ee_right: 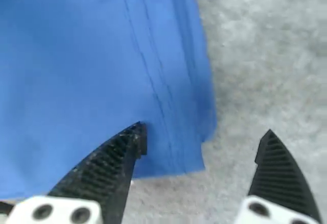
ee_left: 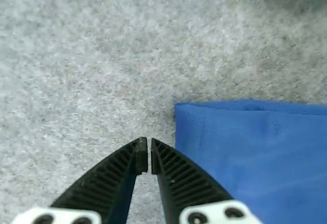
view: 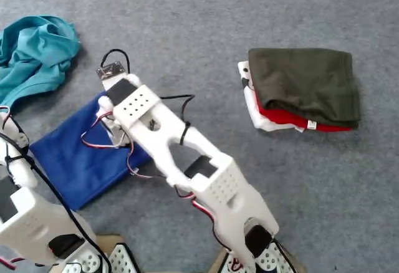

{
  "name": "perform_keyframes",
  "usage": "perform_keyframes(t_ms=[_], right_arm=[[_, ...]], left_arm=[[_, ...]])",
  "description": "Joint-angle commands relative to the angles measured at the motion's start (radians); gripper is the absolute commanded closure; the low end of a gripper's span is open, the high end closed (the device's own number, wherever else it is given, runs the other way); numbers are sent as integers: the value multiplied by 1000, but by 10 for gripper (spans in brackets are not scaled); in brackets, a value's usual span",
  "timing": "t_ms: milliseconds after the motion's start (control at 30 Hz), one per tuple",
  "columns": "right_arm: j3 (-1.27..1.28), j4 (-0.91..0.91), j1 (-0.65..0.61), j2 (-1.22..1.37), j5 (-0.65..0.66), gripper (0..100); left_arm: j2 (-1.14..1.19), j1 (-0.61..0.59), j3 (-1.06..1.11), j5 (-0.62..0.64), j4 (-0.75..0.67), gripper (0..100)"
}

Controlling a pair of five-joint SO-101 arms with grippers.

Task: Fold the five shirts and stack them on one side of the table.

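One shirt stack (view: 302, 89), blue shirt (view: 68, 161) folded flat

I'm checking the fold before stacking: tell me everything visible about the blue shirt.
The blue shirt is smooth, thin cloth folded into a flat rectangle, layered edges showing, lying on the grey table at its left front. The open right gripper straddles one edge; the shut left gripper sits beside a corner, apart.

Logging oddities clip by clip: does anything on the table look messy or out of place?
The teal shirt lies crumpled, unfolded, at the far left corner. In the stack at right, the white shirt and red shirt poke out unevenly under the olive shirt. The blue shirt lies folded, apart from it.
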Motion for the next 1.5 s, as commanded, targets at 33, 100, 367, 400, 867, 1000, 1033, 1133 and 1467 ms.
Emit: perform_keyframes(t_ms=[33,100,367,400,867,1000,1033,1133,1467], right_arm=[[-117,-3,-20,91,-52,658],[-163,-3,-20,159,-66,658],[-340,103,-17,377,-69,707],[-361,123,-17,394,-69,746],[-343,144,17,423,-61,985],[-352,143,57,387,-61,985],[-352,141,61,384,-60,985],[-346,140,69,390,-60,985],[-367,141,68,440,-60,985]], left_arm=[[-49,-5,-45,-14,-2,953],[-48,-7,-36,-14,0,953],[-48,-8,-42,-14,3,953],[-48,-8,-42,-14,5,953],[-54,-8,-42,-14,8,953],[-55,1,-39,-11,15,951],[-55,8,-48,-5,37,941],[-55,50,-73,20,106,843],[-29,42,-71,124,94,735]])
